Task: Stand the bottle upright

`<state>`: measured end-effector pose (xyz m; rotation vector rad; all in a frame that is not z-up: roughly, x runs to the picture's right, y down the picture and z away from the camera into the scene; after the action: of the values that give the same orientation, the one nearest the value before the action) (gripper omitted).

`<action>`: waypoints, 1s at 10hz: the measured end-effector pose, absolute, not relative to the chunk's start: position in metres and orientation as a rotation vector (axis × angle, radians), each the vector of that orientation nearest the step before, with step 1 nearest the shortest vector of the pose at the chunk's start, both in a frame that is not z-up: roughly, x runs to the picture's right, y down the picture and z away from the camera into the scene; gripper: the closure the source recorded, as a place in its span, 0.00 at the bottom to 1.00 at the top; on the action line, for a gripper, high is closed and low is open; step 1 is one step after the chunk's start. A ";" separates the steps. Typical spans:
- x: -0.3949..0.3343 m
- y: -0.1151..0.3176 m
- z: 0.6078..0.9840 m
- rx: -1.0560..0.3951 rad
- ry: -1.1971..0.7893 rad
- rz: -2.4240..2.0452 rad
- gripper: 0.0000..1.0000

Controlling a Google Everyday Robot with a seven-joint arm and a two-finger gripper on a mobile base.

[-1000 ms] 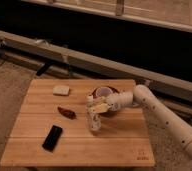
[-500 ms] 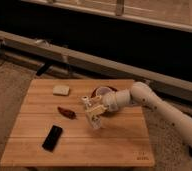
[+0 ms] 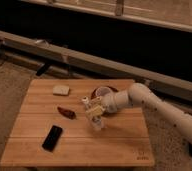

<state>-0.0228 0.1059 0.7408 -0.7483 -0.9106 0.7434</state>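
Note:
A small clear bottle (image 3: 96, 123) is held tilted in the air above the wooden table (image 3: 119, 145) near its middle. My gripper (image 3: 92, 109) reaches in from the right on the pale arm (image 3: 139, 97). It sits right over the bottle's upper part and is closed on it. The bottle's base is well above the table top. The bottle's top shows just left of the gripper.
A reddish bowl (image 3: 102, 93) stands just behind the gripper. A dark red object (image 3: 66, 112) lies left of the bottle, a pale block (image 3: 60, 90) at the back left, and a flat black object (image 3: 52, 137) at the front left. A dark wall and rail run behind the table.
The gripper and the bottle have shifted a little. The bottle has gone from nearly upright to a stronger tilt. The other objects have not moved.

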 end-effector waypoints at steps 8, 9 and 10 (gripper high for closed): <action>-0.026 0.108 0.751 -0.782 -0.935 0.760 1.00; -0.026 0.108 0.751 -0.782 -0.935 0.760 1.00; -0.026 0.108 0.750 -0.782 -0.936 0.760 1.00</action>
<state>-0.0262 0.1077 0.7504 -0.7822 -0.9360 0.7600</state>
